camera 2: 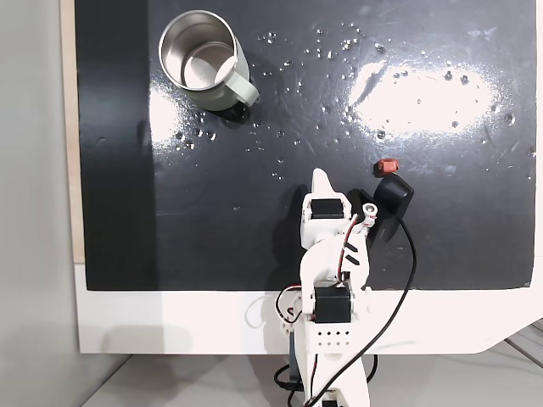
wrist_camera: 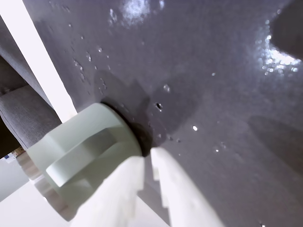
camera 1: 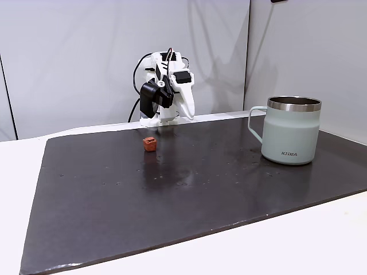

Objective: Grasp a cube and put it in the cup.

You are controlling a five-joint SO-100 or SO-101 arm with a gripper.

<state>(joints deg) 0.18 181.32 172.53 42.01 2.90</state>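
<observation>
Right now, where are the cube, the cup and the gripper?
cube (camera 1: 149, 143): a fixed view, front face.
cup (camera 1: 289, 133): a fixed view, outer wall above the lettering.
gripper (wrist_camera: 147, 158): wrist view, between the white fingers' tips.

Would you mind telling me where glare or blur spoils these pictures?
In a fixed view from above, bright glare washes the dark mat beside the cube; in the wrist view the white hand and the cup are blurred; the other fixed view is sharp.

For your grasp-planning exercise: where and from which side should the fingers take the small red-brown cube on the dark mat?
Grip the cube across two opposite flat sides, coming down from above. It sits low on the mat with open space all round, so only the side faces offer a hold.
</observation>
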